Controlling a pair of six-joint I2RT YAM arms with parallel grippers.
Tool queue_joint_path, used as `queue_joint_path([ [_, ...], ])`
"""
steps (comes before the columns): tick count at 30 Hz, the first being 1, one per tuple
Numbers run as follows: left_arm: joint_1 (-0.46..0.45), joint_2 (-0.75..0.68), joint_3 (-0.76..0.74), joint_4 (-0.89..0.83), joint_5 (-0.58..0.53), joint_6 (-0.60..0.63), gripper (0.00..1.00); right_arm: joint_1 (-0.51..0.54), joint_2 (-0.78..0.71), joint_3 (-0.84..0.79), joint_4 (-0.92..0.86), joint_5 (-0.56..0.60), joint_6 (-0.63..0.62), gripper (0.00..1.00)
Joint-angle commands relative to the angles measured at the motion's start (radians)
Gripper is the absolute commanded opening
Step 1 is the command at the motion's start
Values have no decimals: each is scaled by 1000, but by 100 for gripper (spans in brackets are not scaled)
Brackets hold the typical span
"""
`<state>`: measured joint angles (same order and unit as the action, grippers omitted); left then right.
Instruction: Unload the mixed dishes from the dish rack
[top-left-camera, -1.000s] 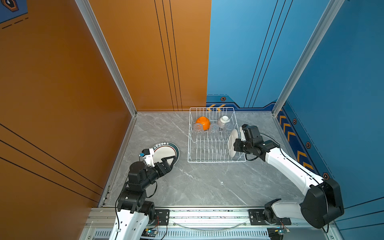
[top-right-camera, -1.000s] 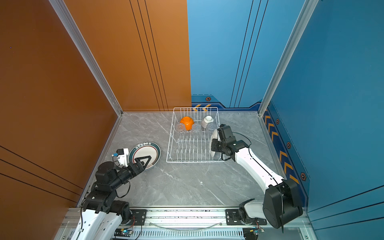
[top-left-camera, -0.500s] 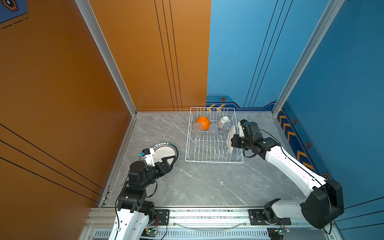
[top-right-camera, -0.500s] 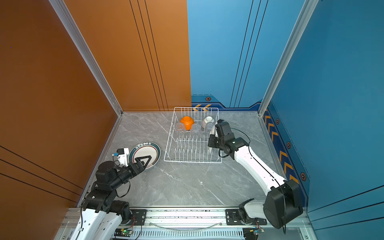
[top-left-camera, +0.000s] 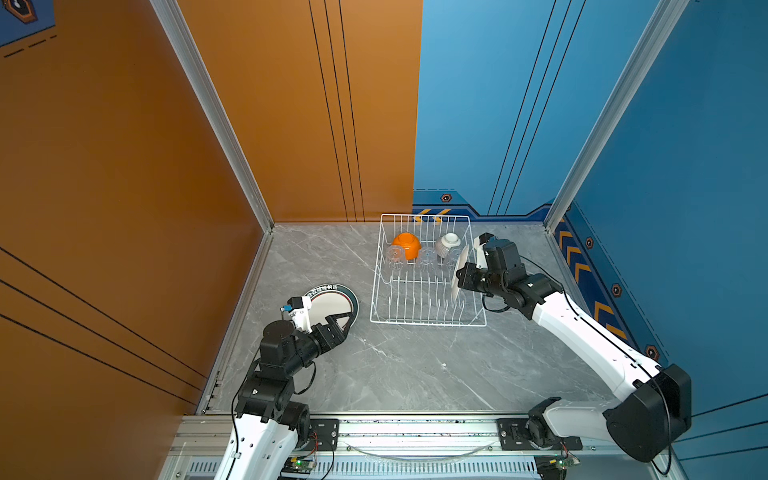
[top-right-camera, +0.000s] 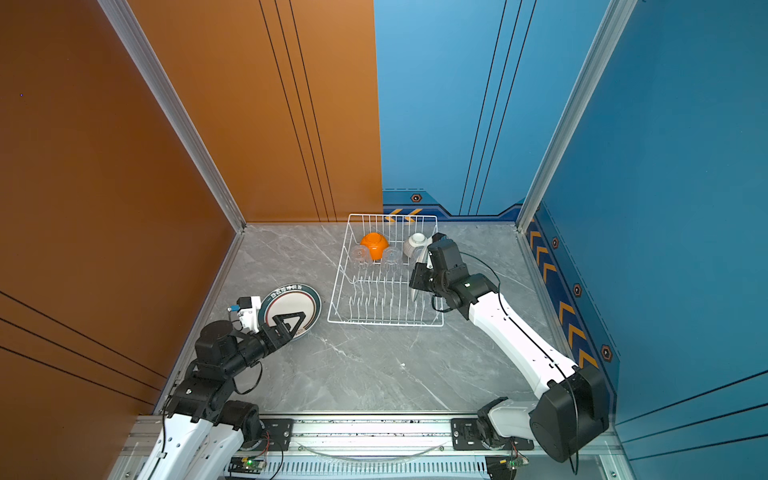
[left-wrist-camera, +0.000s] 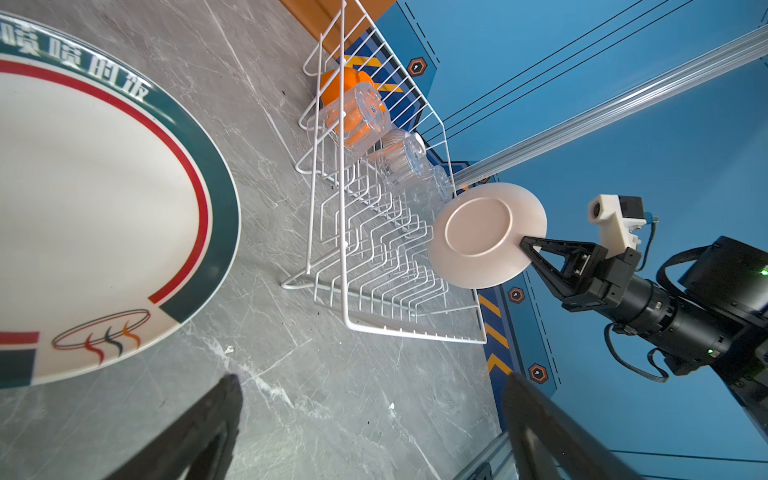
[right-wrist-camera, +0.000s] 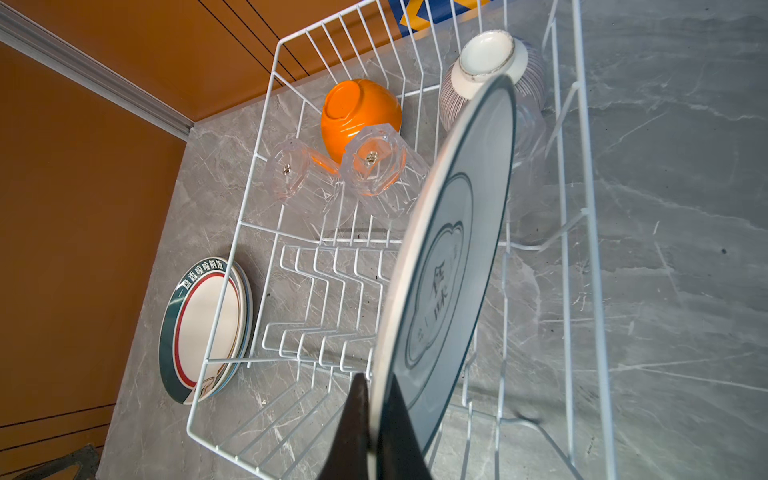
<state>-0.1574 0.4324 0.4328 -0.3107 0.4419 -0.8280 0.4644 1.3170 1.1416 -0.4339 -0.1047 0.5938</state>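
**Unloaded:** a stack of plates (right-wrist-camera: 208, 324) is lying on the surface just ahead of my left claw (top-right-camera: 289, 322), which is hanging wide open and empty.

**In hand:** my right claw (left-wrist-camera: 528, 245) is pinching the rim of a pale plate (left-wrist-camera: 478, 232), holding it on edge above the rack (top-left-camera: 428, 323).

**Remaining:** an orange bowl (top-left-camera: 406, 244), a striped bowl (top-left-camera: 448, 243) and glasses (top-left-camera: 394, 255) are sitting in the rack beyond my right claw. The prong slots are showing empty.

**Progress, as I am judging it:** about halfway.

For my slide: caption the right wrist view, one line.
Right gripper holds a pale plate on edge over the dish rack; orange bowl, striped bowl, glasses inside.
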Motion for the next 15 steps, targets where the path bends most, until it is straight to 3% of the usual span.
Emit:
queue_joint_path([
  [1, -21, 8, 24, -2, -37, 27, 98, 15, -16, 43, 54, -24, 32, 0],
  [15, -74, 53, 50, 14, -75, 58, 98, 36, 30, 101, 55, -29, 38, 0],
])
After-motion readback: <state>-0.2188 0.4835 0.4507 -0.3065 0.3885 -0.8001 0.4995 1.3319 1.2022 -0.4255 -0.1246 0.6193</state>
